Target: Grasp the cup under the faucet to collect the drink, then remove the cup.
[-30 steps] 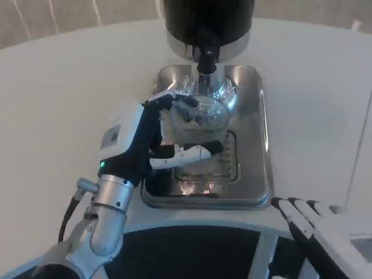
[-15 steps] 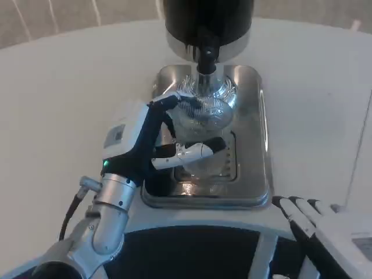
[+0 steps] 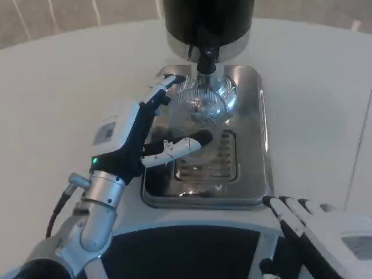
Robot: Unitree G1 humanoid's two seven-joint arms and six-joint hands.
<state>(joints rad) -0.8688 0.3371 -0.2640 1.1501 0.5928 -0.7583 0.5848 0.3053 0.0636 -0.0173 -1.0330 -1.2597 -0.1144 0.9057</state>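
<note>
1. Left robot hand: reaches from the lower left over the drip tray, fingers opening at the near-left side of the cup; upper fingers lie at the cup's far-left rim, the thumb below its near side. Whether the fingers press the glass cannot be told for certain, but the hand is opening to let the cup go.
2. Cup: clear ribbed glass, upright, standing on the slotted grate of the tray directly beneath the faucet.
3. Faucet: short black spout projecting from the black-and-silver dispenser, just above the cup's mouth.
4. Drip tray: polished steel, rectangular, with a slotted grate in its front half, just beside the thumb.
5. Right robot hand: at the lower right, well apart from the tray, fingers extended together and holding nothing.
6. Counter: white surface carrying tray and dispenser.
</note>
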